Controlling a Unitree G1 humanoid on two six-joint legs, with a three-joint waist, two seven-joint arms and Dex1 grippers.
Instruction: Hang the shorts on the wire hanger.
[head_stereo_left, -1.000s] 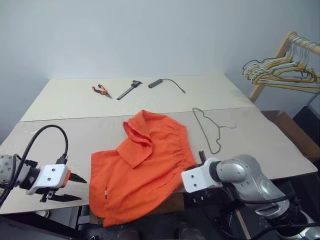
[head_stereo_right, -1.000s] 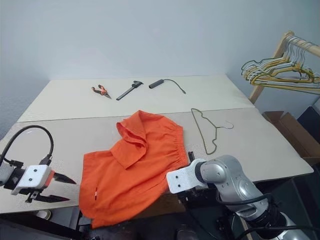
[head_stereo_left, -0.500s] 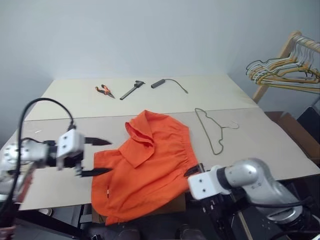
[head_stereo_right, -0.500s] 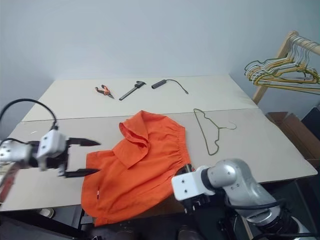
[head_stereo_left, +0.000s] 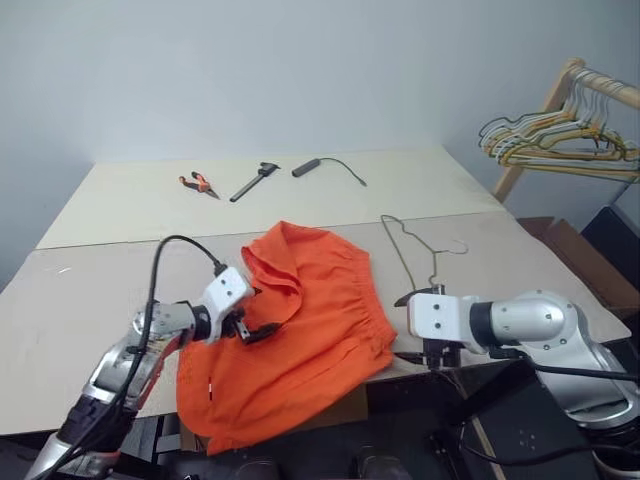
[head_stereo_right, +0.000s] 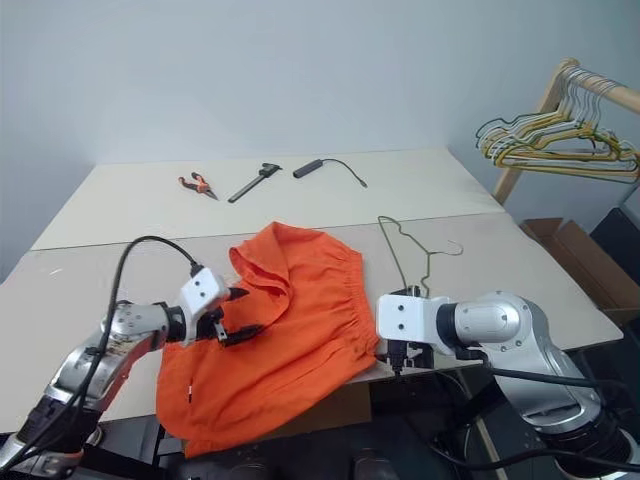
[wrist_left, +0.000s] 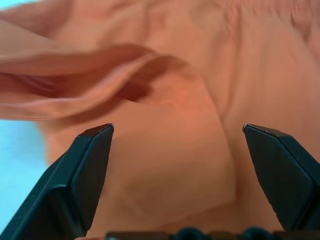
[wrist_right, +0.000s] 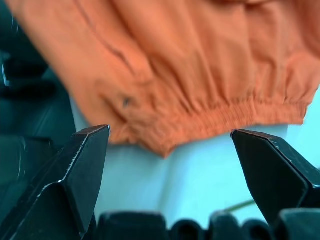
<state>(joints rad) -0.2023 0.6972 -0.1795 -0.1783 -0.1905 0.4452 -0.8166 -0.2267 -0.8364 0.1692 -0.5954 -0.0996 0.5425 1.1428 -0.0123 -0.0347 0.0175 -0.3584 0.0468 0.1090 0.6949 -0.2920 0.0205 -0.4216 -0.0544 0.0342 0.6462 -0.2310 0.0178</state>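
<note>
Our left claw (head_stereo_left: 252, 318) is wide open over the bright orange cloth shorts (head_stereo_left: 300, 320), ready to pinch. Our right claw (wrist_right: 170, 145) waits wide open by the waistband. The thin dark wire hanger (head_stereo_left: 410, 255) lies beside the shorts on the pale table (head_stereo_left: 100, 270).

Bare table (head_stereo_left: 100, 290) lies open left of the shorts (head_stereo_left: 300, 320). The left gripper (head_stereo_left: 252, 312), jaws wide, sits over the shorts' folded left part. The right gripper (head_stereo_right: 398, 352), jaws wide, stands at the table's near edge between the waistband and the wire hanger (head_stereo_left: 415, 250). Pliers (head_stereo_left: 198, 183), a dark tool (head_stereo_left: 255, 180) and a corded cylinder (head_stereo_left: 310, 165) occupy the far side, well apart.
</note>
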